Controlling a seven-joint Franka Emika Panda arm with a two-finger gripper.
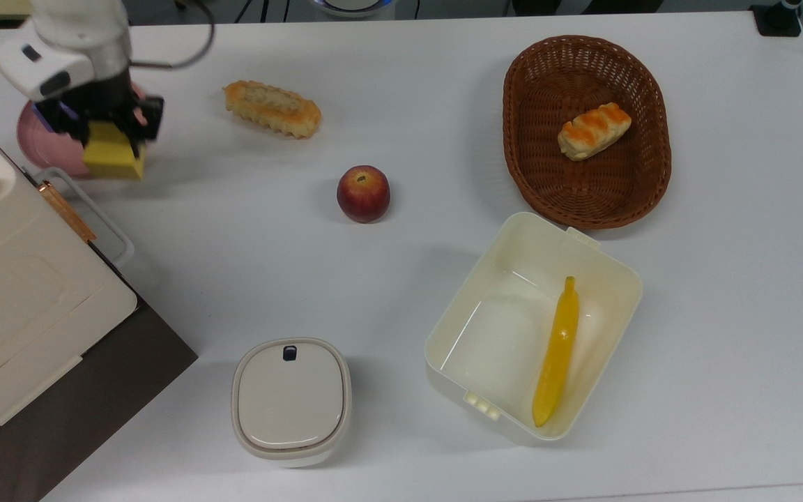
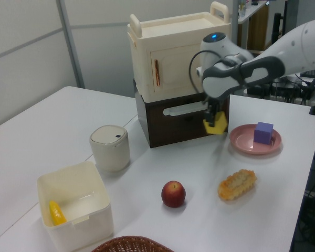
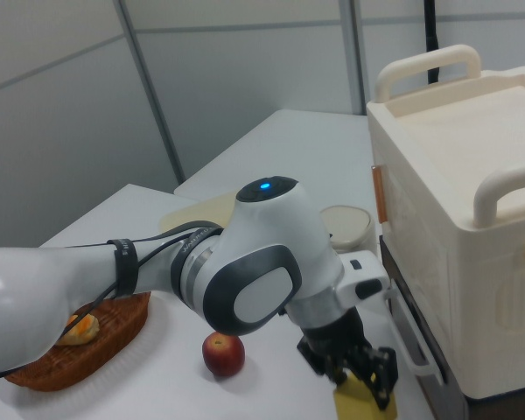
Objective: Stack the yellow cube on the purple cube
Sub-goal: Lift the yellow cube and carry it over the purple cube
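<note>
My gripper (image 1: 110,134) is shut on the yellow cube (image 1: 114,155) and holds it in the air at the top view's far left. In the left view the yellow cube (image 2: 216,125) hangs under the gripper (image 2: 214,118), just left of the pink plate (image 2: 247,143). The purple cube (image 2: 263,133) sits on that plate, to the right of the held cube and apart from it. In the top view the gripper covers most of the plate (image 1: 31,139). The right view shows the gripper (image 3: 360,374) with the yellow cube (image 3: 364,404) beside the cabinet.
A cream cabinet (image 1: 18,293) fills the top view's left edge. A bread roll (image 1: 272,108) and an apple (image 1: 363,193) lie mid-table. A lidded pot (image 1: 291,401) stands near the bottom; a white box (image 1: 457,328) with a banana (image 1: 558,348) and a wicker basket (image 1: 513,104) stand further right.
</note>
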